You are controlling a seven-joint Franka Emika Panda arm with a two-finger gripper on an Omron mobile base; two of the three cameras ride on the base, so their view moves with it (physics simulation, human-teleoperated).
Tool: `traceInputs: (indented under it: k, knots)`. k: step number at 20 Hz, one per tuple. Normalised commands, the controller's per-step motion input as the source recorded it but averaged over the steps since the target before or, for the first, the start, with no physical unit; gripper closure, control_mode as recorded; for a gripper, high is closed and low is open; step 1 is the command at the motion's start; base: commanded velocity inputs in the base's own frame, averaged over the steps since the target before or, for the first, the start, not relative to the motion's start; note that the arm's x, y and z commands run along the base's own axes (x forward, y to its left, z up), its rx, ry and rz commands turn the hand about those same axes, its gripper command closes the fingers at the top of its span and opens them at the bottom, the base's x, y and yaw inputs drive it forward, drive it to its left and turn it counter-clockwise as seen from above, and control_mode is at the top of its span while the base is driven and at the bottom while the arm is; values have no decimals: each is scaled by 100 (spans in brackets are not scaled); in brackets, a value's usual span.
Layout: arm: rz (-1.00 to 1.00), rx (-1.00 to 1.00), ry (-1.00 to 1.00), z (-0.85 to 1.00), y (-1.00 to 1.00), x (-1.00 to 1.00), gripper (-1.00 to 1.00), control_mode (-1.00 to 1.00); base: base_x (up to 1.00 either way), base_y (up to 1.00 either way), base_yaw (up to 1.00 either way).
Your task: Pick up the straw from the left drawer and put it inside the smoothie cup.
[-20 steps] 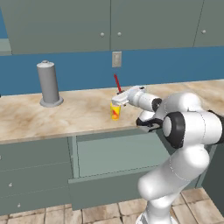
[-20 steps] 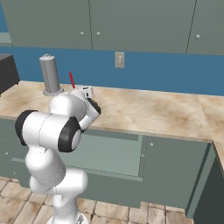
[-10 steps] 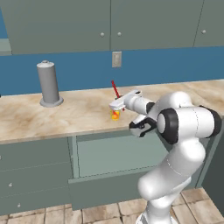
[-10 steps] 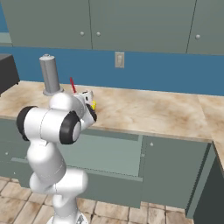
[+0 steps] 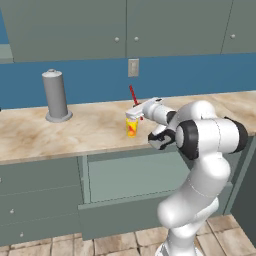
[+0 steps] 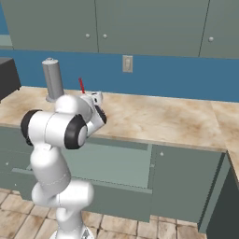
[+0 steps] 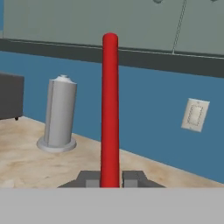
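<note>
Drawer (image 5: 135, 180): standing open below the counter. Gripper (image 7: 110, 178): pinching the straw (image 7: 110, 109), now raising it, straw's lower end rising. Grey canister (image 5: 56, 96): standing behind, left.

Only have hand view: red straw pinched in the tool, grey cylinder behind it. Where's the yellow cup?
Observer: In the left base view the smoothie cup stands on the counter, directly beneath the tool.
Operator: Straw end inside it?
Observer: Cannot tell, because the tool covers the cup's mouth. The straw rises above the tool, with its top tilted toward the left of that view.
Operator: Drawer state?
Observer: The left drawer is pulled out below the counter edge, behind the arm.
</note>
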Motion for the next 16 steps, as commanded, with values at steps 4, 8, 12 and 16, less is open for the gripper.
traceInputs:
  k: [4,8,12,16]
  knots:
    - [8,1,-11,-40,-11,32,100,-100,0,0,0]
    - [9,0,-9,-57,-9,32,100,-100,0,0,0]
    - [9,0,-9,-64,-8,26,100,-100,0,0,0]
    - [9,0,-10,-61,-6,26,100,-100,0,0,0]
